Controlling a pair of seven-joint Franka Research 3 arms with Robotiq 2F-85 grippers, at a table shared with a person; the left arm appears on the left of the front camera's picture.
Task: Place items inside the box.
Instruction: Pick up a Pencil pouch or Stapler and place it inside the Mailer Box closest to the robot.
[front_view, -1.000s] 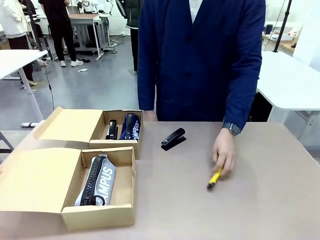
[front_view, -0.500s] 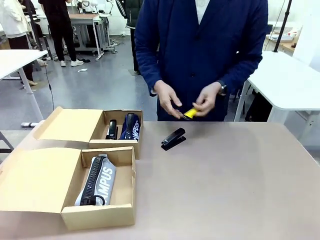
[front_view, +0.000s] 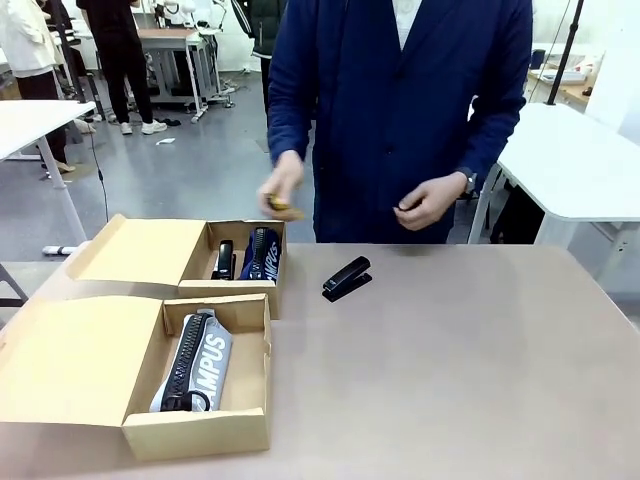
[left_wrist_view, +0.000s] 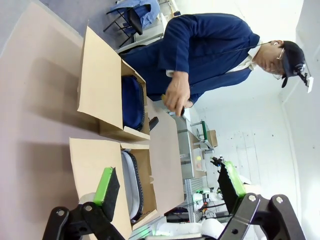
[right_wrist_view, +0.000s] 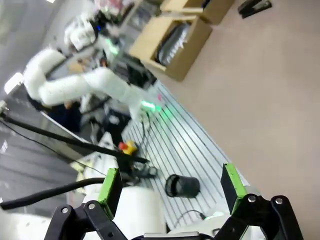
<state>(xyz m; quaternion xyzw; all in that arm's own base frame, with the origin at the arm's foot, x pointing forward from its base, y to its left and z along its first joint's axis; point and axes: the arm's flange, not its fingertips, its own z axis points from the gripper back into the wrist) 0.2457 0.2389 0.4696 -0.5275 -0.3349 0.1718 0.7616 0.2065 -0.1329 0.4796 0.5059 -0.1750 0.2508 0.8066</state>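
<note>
A person's hand holds the yellow-and-black utility knife (front_view: 283, 206) just above the far box (front_view: 230, 291). That box holds a navy pencil case (front_view: 260, 253) and a small black item (front_view: 224, 259). Inside the near box (front_view: 195, 436) lies the grey "CAMPUS" pencil case (front_view: 196, 360). A black stapler (front_view: 347, 278) lies on the table beside the far box. My left gripper (left_wrist_view: 169, 182) is open and empty, well back from both boxes (left_wrist_view: 100, 85). My right gripper (right_wrist_view: 170, 184) is open and empty, off the table's near edge.
Both boxes have their lids folded out flat to the left (front_view: 80, 360). The person's other hand (front_view: 425, 205) hovers empty above the table's far edge. The brown tabletop (front_view: 470, 370) stretches right of the stapler. My white left arm (right_wrist_view: 85, 85) appears in the right wrist view.
The person lifted the utility knife off the right side of the table, passed it between hands, and carried it left over the far box. My left gripper has not changed; my right gripper has moved sideways and turned, still open.
</note>
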